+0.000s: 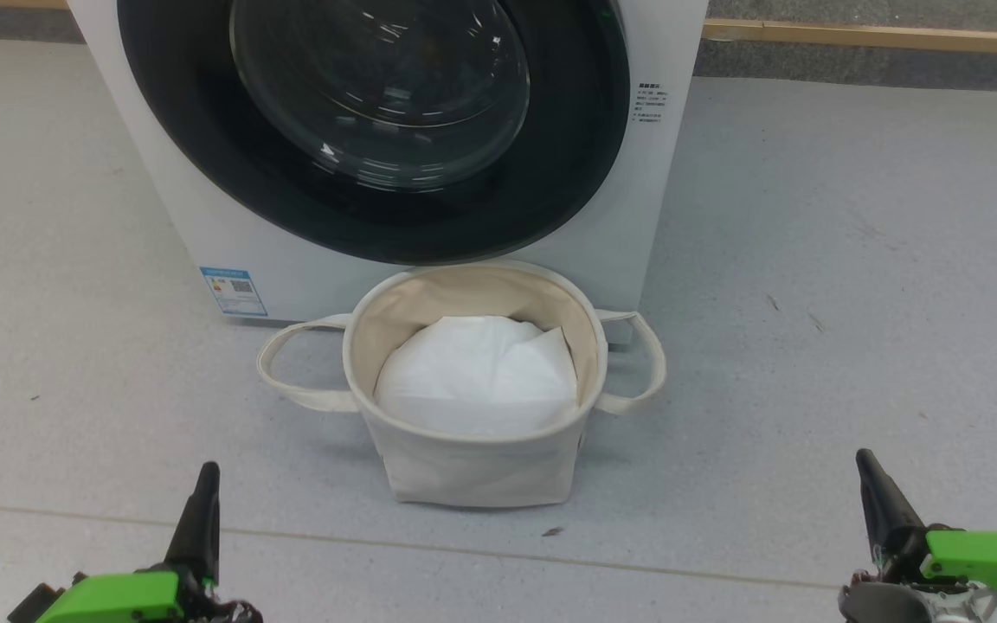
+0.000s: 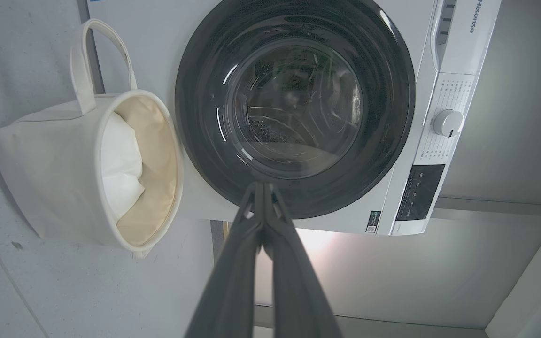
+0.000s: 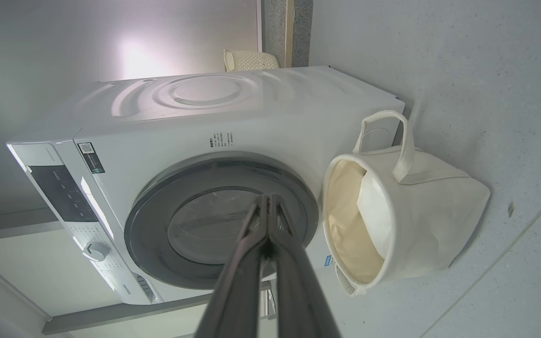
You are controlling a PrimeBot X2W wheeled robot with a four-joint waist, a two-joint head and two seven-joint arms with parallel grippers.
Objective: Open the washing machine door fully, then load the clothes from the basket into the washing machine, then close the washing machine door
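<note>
Left claw (image 1: 207,474): both fingers pressed together, holding nothing. It is parked well above the floor (image 1: 853,260) and pointing at the machine, which looks like a rest pose rather than a reach.

Ahead of it and a bit to its right is the white washing machine (image 1: 663,216), with the blue label (image 1: 234,292) at the near lower corner.

Further right, between the two claws and ahead of both, the basket (image 1: 472,472) stands upright on the floor. It is touching or just short of the machine front; I can't tell which. It sits directly under the door, probably so that each lift from tub to drum is short. Its loop handles (image 1: 278,363) stick out to both sides. Inside there is a bunched white cloth, most likely the clothes to be washed.

Above and beyond the basket, well out from either claw, the washing machine door (image 1: 373,104) is shut flush, black rim against the white front. The glass is full of reflections, so whether any clothes lie behind it I can't tell.

Right claw (image 1: 864,459): fingers together too, nothing held. It mirrors the left claw, well above the floor and clear of the basket's right handle.

Judgement: with the clothes still in the basket, the door closed and both claws pulled back with nothing in them, this reads as the task not yet begun. The one risk is that an empty drum can't be confirmed through the glass.
</note>
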